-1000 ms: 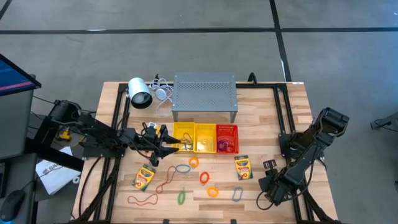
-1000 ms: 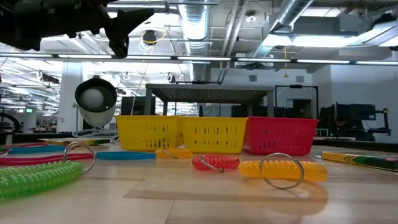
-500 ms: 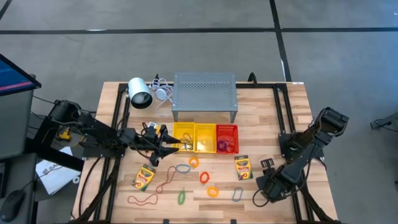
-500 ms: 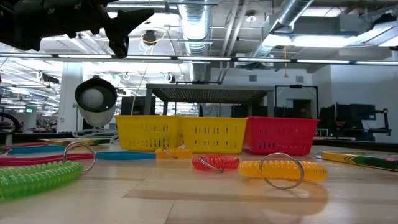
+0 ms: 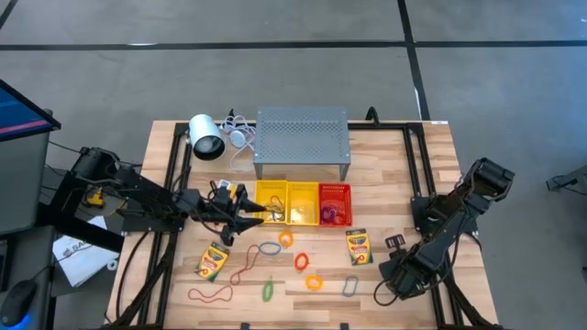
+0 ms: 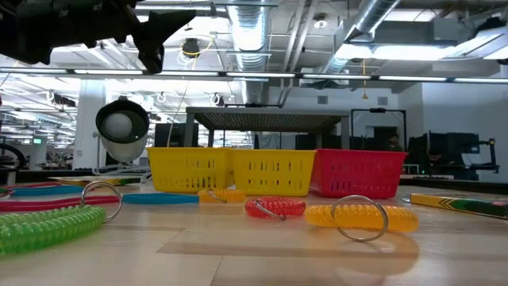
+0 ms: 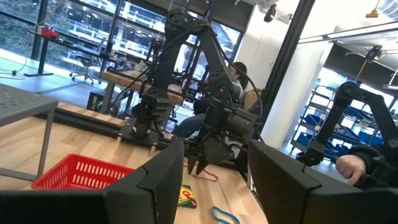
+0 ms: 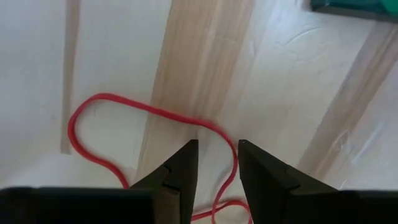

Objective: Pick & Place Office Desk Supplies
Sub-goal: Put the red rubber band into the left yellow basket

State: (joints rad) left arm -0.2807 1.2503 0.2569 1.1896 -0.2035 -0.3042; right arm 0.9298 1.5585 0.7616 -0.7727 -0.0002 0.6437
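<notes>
Two grippers: right gripper [image 8: 216,165] low over a red rubber band [image 8: 124,124] near the crayon box [image 5: 358,247], fingers narrowly parted, nothing gripped; left gripper [image 5: 261,217] open, empty, beside that box's neighbouring yellow bins [image 5: 286,203]

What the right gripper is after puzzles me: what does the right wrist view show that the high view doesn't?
Right wrist only: a red rubber band looped on the wooden table, one strand between the open right gripper's fingers. High only: the left gripper by the yellow baskets, the red basket, crayon boxes. Both: the right gripper and table.
</notes>
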